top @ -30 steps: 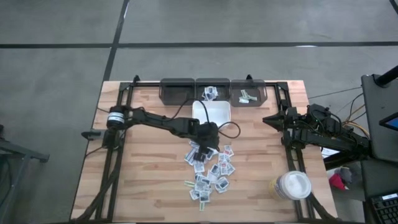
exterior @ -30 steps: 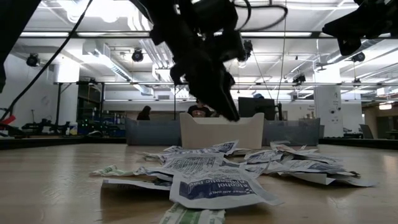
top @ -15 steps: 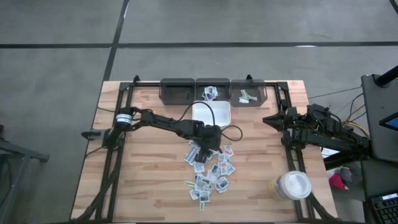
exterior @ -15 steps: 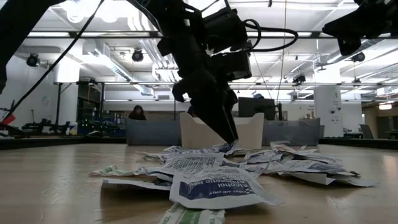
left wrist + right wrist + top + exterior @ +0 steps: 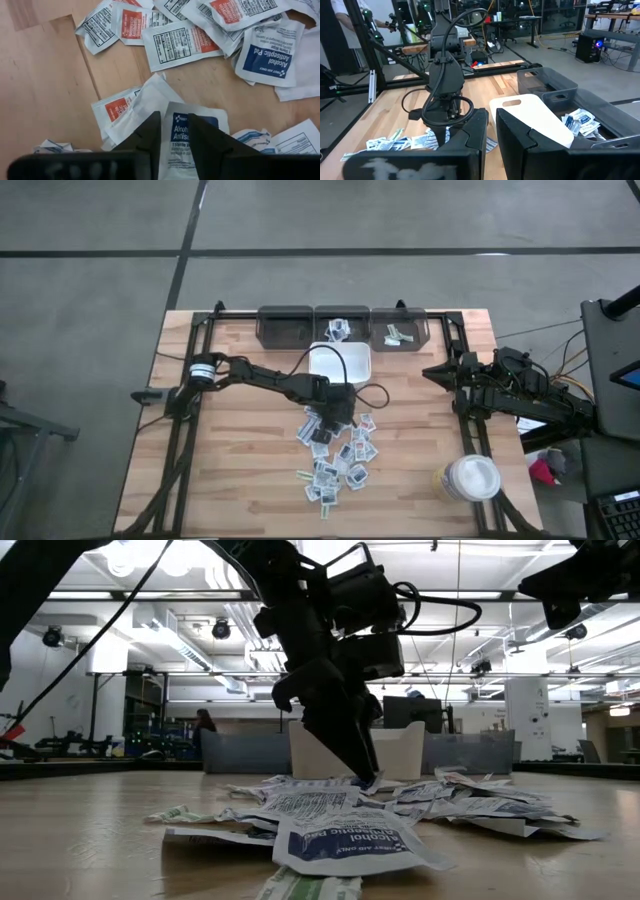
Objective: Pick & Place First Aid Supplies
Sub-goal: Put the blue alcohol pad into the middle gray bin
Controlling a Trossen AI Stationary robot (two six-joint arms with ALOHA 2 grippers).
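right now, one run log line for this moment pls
left gripper: down in the packet pile, fingers straddling a blue alcohol pad | right gripper: waiting at table's right edge | tray: bare

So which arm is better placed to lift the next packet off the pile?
Left. Its tool is down on the pile, fingers straddling a blue alcohol pad packet. The right tool waits by the table's right edge.

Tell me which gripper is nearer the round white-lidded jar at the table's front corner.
Right. The right gripper waits at the table's right edge, behind the round white-lidded jar on the same side. The left gripper is down on the scattered packets mid-table, farther off.
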